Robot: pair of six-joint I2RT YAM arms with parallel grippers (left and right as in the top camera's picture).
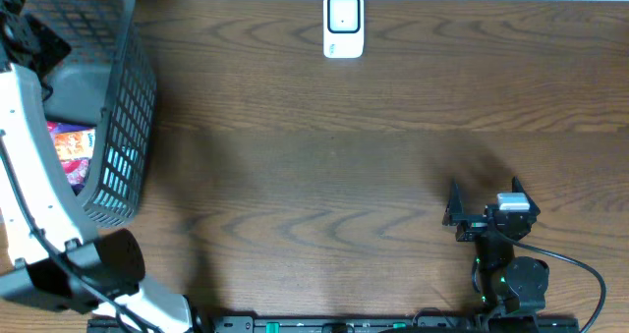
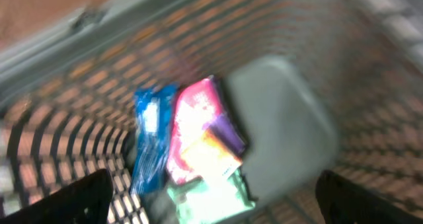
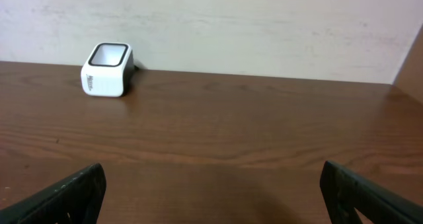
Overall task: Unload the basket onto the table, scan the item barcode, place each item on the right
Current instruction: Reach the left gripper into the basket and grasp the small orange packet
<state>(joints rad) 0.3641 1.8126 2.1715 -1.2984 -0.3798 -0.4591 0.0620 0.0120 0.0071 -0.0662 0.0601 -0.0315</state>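
Left wrist view: left gripper spread wide, empty, over basket; pink packet touching blue packet inside. Risk: pinching both, or finger catching mesh. Right gripper spread wide, empty. Scanner well apart; barcode side cannot tell.

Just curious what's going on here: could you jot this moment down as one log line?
left gripper: open, over packets in basket | right gripper: open, empty, facing scanner | scan: not yet done
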